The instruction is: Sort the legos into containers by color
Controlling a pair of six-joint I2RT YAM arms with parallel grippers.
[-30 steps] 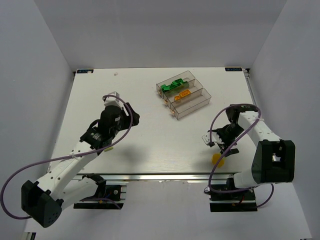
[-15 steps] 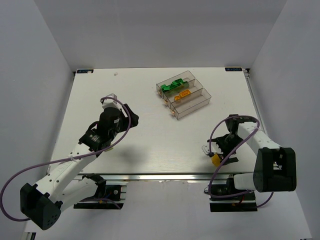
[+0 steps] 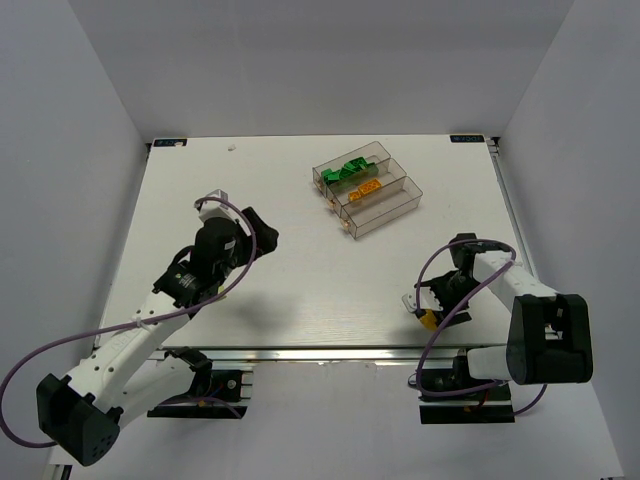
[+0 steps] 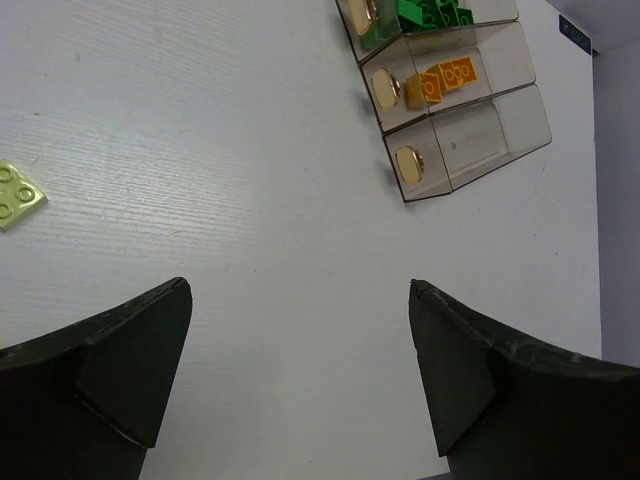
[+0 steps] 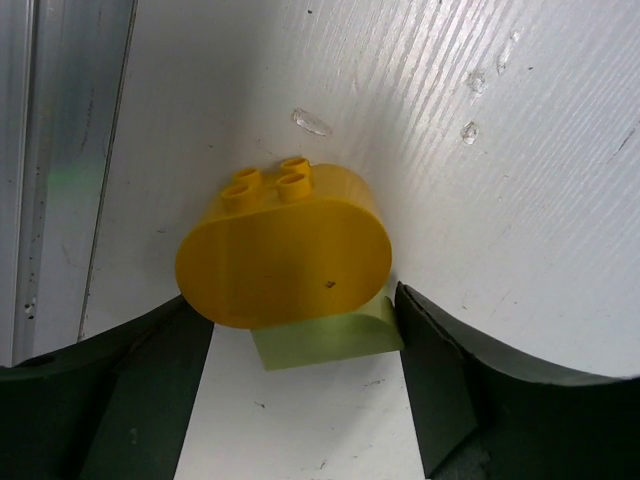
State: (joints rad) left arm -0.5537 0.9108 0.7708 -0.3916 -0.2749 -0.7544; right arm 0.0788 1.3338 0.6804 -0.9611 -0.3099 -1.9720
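Observation:
My right gripper is low at the table's near right edge. Its open jaws straddle a yellow oval lego and a pale yellow-green lego tucked under it; both rest on the table. The fingertips are at the bricks' sides. My left gripper is open and empty above bare table. Another pale yellow-green lego lies at the left of the left wrist view. The three-trough container tray holds green legos and orange legos.
The metal rail of the table's near edge runs just beside the yellow lego. The third trough shows no bricks. White walls enclose the table on three sides.
My right gripper has moved toward the near edge and come down around the yellow lego. My left arm has drifted slightly left.

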